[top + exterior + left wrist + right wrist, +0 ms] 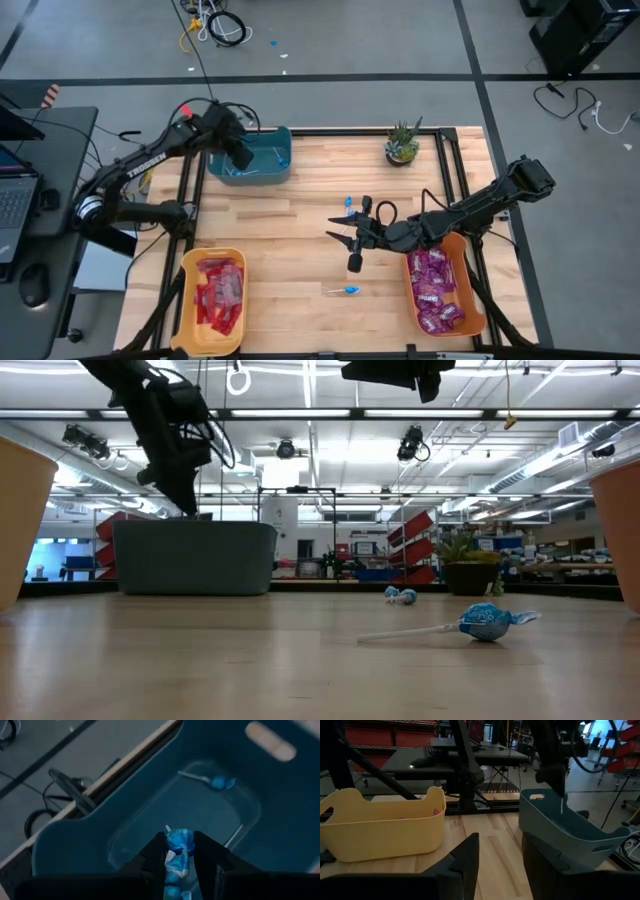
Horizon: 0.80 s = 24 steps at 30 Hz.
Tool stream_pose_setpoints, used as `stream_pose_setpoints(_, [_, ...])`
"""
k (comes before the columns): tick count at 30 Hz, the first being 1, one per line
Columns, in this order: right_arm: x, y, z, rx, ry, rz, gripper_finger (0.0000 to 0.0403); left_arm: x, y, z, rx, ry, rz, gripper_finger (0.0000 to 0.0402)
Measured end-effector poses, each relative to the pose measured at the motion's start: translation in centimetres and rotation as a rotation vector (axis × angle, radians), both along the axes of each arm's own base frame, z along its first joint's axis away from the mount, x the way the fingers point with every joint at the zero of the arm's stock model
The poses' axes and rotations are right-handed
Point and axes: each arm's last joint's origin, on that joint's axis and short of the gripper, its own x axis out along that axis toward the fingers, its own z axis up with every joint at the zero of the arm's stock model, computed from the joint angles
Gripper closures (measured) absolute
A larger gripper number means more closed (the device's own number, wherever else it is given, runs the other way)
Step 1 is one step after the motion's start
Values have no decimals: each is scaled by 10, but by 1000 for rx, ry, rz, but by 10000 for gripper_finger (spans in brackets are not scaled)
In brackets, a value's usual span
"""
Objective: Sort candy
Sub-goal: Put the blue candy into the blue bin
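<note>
My left gripper (242, 158) hangs over the teal bin (268, 168) at the table's far left, shut on a blue lollipop (177, 849). Another blue lollipop (219, 782) lies on the bin's floor. My right gripper (338, 228) is open above the middle of the table, touching nothing; its fingers stand apart in the right wrist view (500, 857). Three blue lollipops lie flat on the wood, two far of it (348, 201), one near of it (350, 290). In the low view the near one (485, 622) rests on its side, stick pointing left. My left gripper pinches the blue lollipop by its wrapped head (176, 840) between the two fingers, coming from above and pointing down into the teal bin. The lollipop is lifted clear of the bin's floor. Its white stick tip (168, 827) shows just beyond the fingers.
A yellow bin (190, 300) holding red packets sits at the near left. An orange bin (478, 318) holding purple packets sits at the near right, under my right arm. A small potted plant (402, 143) stands at the far edge. Bare wood lies between the bins.
</note>
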Motion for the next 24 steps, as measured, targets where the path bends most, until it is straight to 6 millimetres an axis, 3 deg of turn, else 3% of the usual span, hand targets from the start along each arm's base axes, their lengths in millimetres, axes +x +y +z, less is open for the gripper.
stream_pose_setpoints(12, [0,0,-1,14,6,-3,268,1,25,-28,-144,43,10,321])
stream_pose_setpoints(24, [0,0,-2,21,8,-4,268,0,29,-32,-151,50,20,321])
